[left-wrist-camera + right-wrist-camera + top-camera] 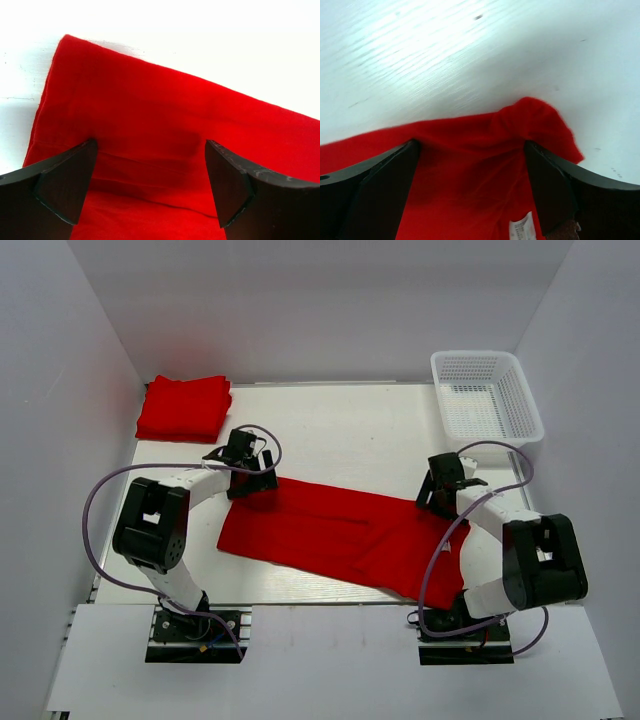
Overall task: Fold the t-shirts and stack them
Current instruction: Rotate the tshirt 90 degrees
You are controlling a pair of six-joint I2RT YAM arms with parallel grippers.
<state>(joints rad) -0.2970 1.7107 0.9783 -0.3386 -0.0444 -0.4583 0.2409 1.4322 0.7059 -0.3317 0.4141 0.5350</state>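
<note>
A red t-shirt (340,530) lies folded lengthwise across the middle of the table, slanting from upper left to lower right. My left gripper (250,478) is open over its upper left corner; the left wrist view shows cloth (150,140) between the spread fingers (70,185). My right gripper (438,498) is open over the shirt's upper right end, where the cloth (485,165) bunches into a small hump and a white neck label (522,227) shows. A stack of folded red t-shirts (184,407) sits at the back left corner.
A white mesh basket (487,395) stands at the back right. White walls close in the table on three sides. Bare table (340,435) lies between the stack and the basket.
</note>
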